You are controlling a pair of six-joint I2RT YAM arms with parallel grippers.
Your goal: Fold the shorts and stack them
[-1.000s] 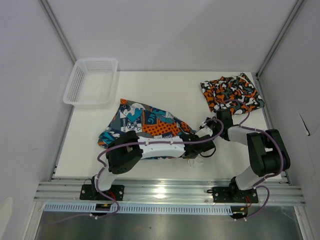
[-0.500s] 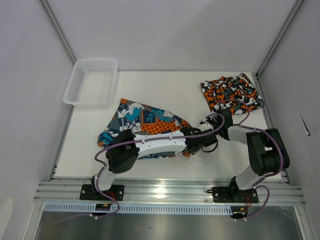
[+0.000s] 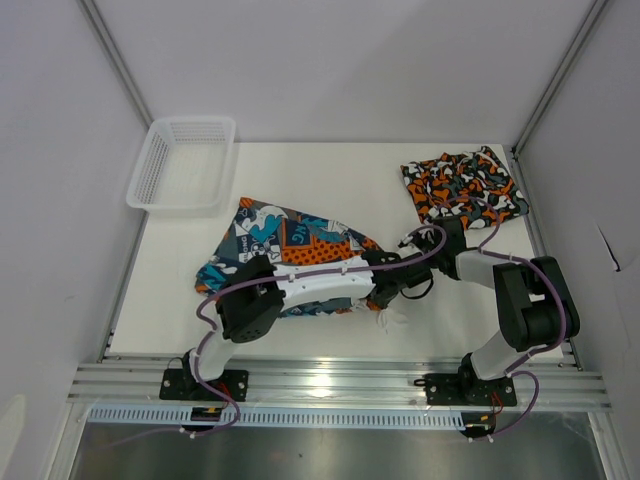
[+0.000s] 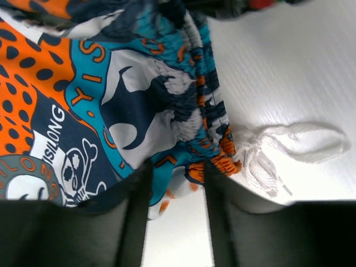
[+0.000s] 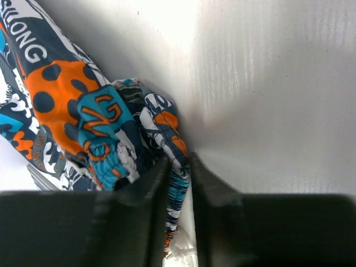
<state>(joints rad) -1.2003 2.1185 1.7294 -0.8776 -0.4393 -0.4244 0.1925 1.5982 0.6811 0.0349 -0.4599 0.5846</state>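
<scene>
The blue-teal, orange and white cartoon-print shorts (image 3: 290,245) lie spread mid-table, partly under my left forearm. Their waistband (image 4: 192,105) ends at my left gripper (image 4: 177,169), whose jaws stand open with the fabric edge loose at the tips. A white drawstring (image 4: 295,142) trails on the table beside it. My right gripper (image 5: 179,167) holds its jaws narrow on a strip of the same waistband (image 5: 177,183). In the top view both grippers, the left gripper (image 3: 403,287) and the right gripper (image 3: 418,252), meet at the shorts' right end. The camouflage shorts (image 3: 462,187) lie folded at the back right.
A white mesh basket (image 3: 185,160) stands at the back left corner. Metal frame posts and white walls close in the table on both sides. The aluminium rail (image 3: 340,385) with both arm bases runs along the near edge.
My left jaws have opened wider and let the waistband slacken. The left forearm has shifted slightly toward the back. The shorts lie flatter than before.
</scene>
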